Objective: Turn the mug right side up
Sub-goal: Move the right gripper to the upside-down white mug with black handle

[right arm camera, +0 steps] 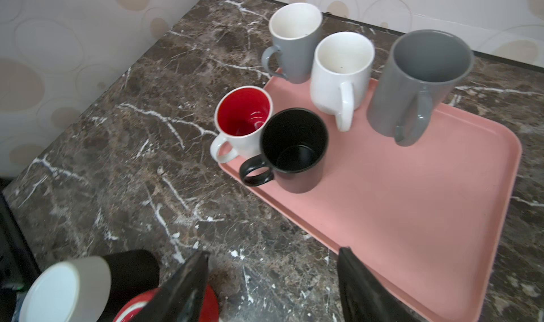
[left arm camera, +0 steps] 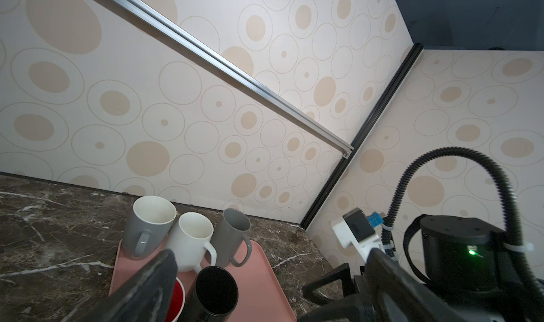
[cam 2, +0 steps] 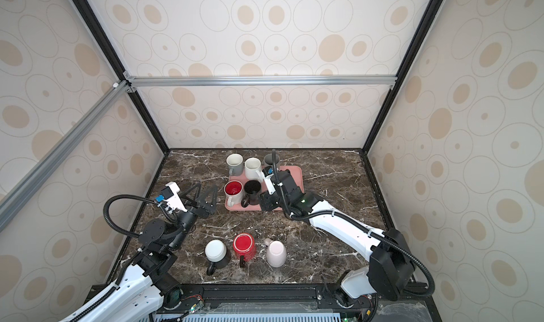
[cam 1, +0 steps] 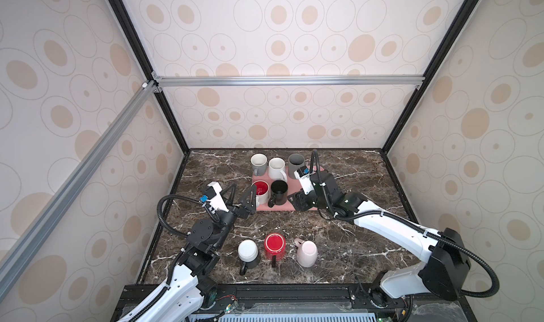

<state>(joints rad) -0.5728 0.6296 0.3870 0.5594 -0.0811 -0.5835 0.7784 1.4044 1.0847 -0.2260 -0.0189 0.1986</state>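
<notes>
Right gripper: jaws spread, empty, over tray edge; inverted red mug behind. Left gripper: jaws wide, empty; tray just ahead, red-lined mug nearest.

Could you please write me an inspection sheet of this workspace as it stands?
Surface: dark marble table, no spills seen.
Job's things: upside down at the front, black-and-white mug, red mug, pink mug; five upright mugs at the pink tray.
Clutter: nothing seen.
Tools: left tool open, empty; right tool open, empty.
Cables: black hoses loop from both arms.
Surroundings: patterned walls, aluminium frame.
</notes>
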